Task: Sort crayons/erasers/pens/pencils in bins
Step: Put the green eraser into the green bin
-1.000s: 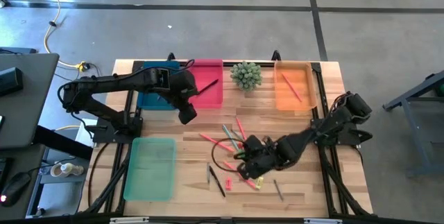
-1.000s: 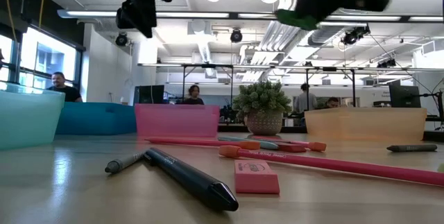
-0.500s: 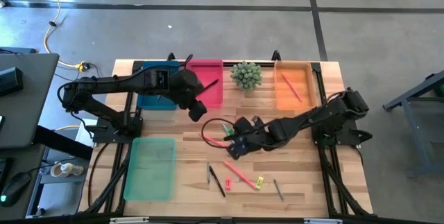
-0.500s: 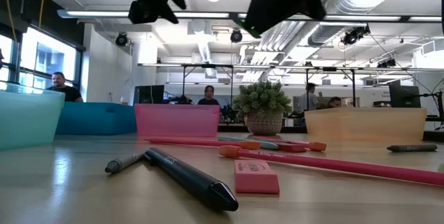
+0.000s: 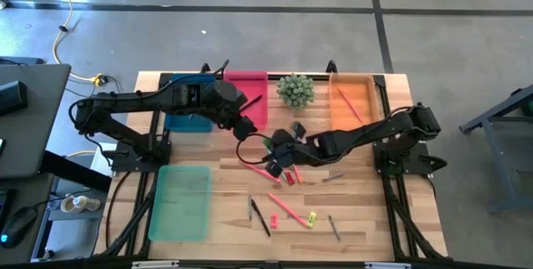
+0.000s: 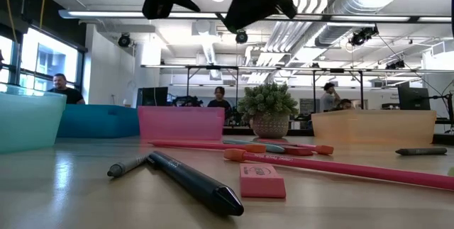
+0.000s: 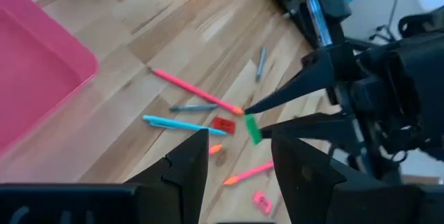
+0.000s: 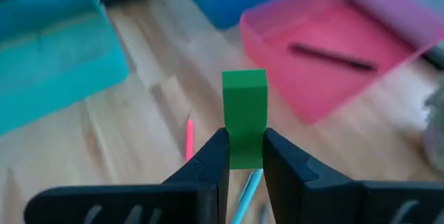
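Green eraser (image 8: 244, 116) clamped in right tool (image 8: 243, 156), aloft over table (image 5: 366, 219) centre.
Small upright block, clean edges. Left tool (image 7: 236, 165) apart, empty, hovering near pink bin (image 5: 260, 111). Pink and orange (image 5: 366, 117) bins hold a stick each; most sticks and other erasers (image 6: 262, 181) remain loose.
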You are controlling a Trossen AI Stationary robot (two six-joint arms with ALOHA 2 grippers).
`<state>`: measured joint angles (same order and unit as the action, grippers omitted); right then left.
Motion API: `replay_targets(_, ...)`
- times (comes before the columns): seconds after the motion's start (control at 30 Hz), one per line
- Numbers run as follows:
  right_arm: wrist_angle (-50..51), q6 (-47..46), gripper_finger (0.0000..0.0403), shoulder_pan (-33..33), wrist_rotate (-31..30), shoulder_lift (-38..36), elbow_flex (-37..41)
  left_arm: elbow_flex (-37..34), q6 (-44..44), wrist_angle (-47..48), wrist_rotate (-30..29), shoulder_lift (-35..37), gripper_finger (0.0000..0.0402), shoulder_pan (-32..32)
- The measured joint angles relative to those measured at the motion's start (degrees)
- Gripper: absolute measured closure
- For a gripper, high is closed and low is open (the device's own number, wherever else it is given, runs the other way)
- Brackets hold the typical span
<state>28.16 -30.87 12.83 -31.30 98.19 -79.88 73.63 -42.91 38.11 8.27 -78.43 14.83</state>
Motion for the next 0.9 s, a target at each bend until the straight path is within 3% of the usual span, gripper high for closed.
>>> replay_targets(0.63, -14.1, 13.2, 0.0346, -3.9, -1.5, 0.0, 0.0, 0.0, -3.5, -1.2, -1.6, -0.6, 0.0257, 0.1)
replay_targets(0.9, -13.9, 13.6, 0.0346, -4.2, -1.4, 0.0, 0.0, 0.0, -3.0, -1.3, -2.5, -1.7, 0.0257, 0.1)
